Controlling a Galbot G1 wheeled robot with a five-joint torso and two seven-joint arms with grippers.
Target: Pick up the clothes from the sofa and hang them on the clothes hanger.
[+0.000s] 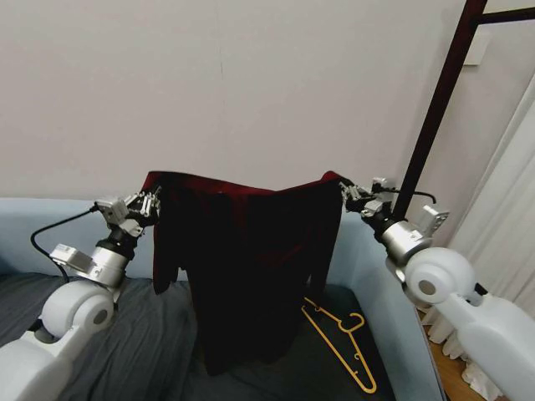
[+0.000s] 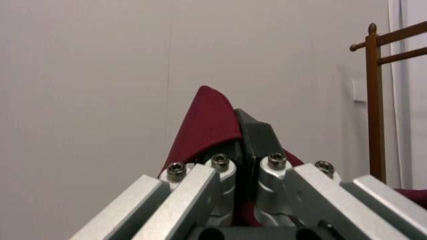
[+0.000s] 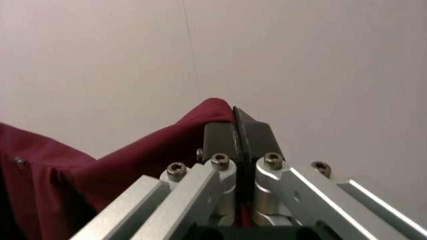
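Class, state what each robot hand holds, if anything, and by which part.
Both hold the red garment: the left hand pinches one top corner, the right hand the other, spreading it above the sofa.

Dim even light, soft shadows, garment [image 1: 251, 276] nearly black

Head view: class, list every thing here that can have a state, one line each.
Garment: held up by two corners, hanging spread.
Left gripper: shut on one corner of garment.
Right gripper: shut on the other corner.
Hanger: lying on sofa, bare.
Rack: upright, bare where visible.
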